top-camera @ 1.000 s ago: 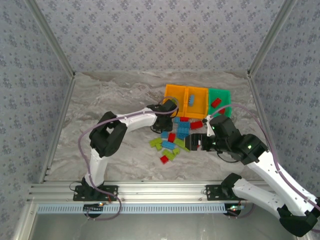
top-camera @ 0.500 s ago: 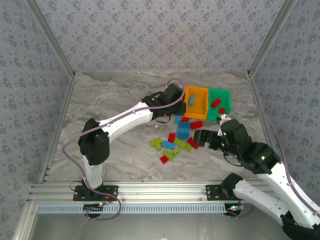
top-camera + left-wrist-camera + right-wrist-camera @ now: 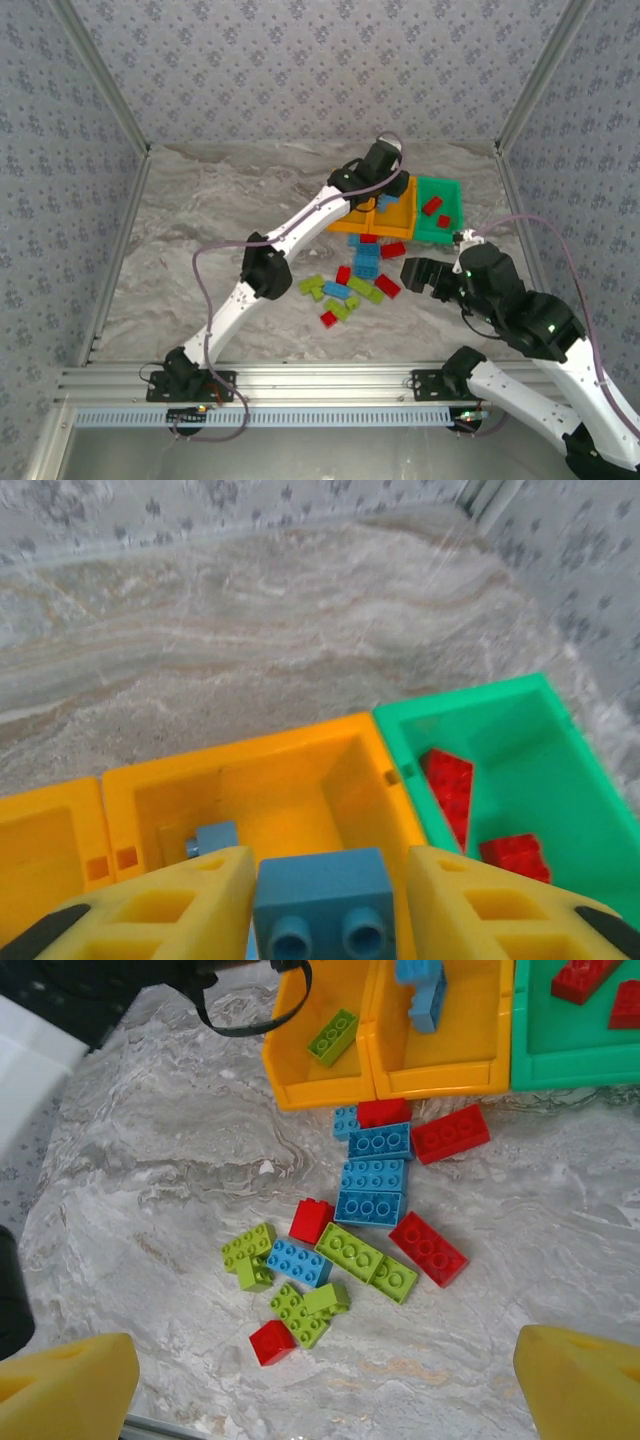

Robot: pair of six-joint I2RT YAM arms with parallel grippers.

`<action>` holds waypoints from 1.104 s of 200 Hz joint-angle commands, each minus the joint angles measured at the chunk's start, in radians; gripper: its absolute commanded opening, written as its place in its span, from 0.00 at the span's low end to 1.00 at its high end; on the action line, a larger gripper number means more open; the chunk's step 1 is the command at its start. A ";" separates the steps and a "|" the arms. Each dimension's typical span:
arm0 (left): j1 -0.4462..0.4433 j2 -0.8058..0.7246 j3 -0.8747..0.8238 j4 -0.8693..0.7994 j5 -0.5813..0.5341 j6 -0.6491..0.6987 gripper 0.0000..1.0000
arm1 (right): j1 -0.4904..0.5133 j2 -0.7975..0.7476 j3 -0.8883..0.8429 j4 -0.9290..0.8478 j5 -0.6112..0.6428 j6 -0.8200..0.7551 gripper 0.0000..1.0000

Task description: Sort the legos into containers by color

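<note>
Blue lego (image 3: pixel 322 900) is right in front of my left wrist camera, sitting between the left fingers (image 3: pixel 190 900) above the middle orange bin (image 3: pixel 300 790), studs facing me. The fingers are narrow. I see a sliver of gap on one side of the brick, so I can't tell whether it's gripped or loose. Another blue piece (image 3: pixel 215 838) lies on that bin's floor. Beside it, the green bin (image 3: pixel 520 770) has red legos (image 3: pixel 450 780) in it, and the left orange bin (image 3: pixel 300 1050) holds a lime lego (image 3: pixel 333 1036). My left arm (image 3: pixel 300 225) is stretched long across the bench (image 3: pixel 230 200), wrist over the bins. The loose legos (image 3: pixel 365 1210) lie scattered just in front of the bins. My right arm (image 3: pixel 520 310) is bent at the elbow, its head hovering above the bench to the right of the pile. The right fingers (image 3: pixel 60 1380) are spread wide with nothing between them.
</note>
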 commanded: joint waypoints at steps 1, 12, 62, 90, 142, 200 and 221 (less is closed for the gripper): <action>-0.004 -0.048 0.083 -0.070 -0.001 0.038 0.48 | 0.004 -0.020 0.004 -0.059 0.037 0.023 0.99; -0.005 -0.078 0.083 -0.089 -0.002 0.052 0.49 | 0.004 -0.027 -0.014 -0.051 0.035 0.031 0.99; -0.028 -0.260 0.079 -0.296 0.012 0.130 0.53 | 0.002 -0.011 -0.067 -0.001 0.028 0.046 0.98; -0.110 -0.413 -0.010 -0.394 -0.048 0.264 0.53 | 0.004 0.052 -0.094 0.020 0.023 0.039 0.99; -0.183 -1.213 -1.290 0.372 -0.105 0.376 0.57 | 0.008 0.240 -0.136 0.137 -0.079 -0.044 0.99; -0.202 -1.834 -1.822 0.196 0.075 0.486 0.88 | 0.048 0.516 -0.182 0.266 -0.155 -0.154 0.95; -0.202 -2.004 -1.914 0.040 0.052 0.560 0.96 | 0.116 0.630 -0.154 0.292 -0.134 -0.122 0.94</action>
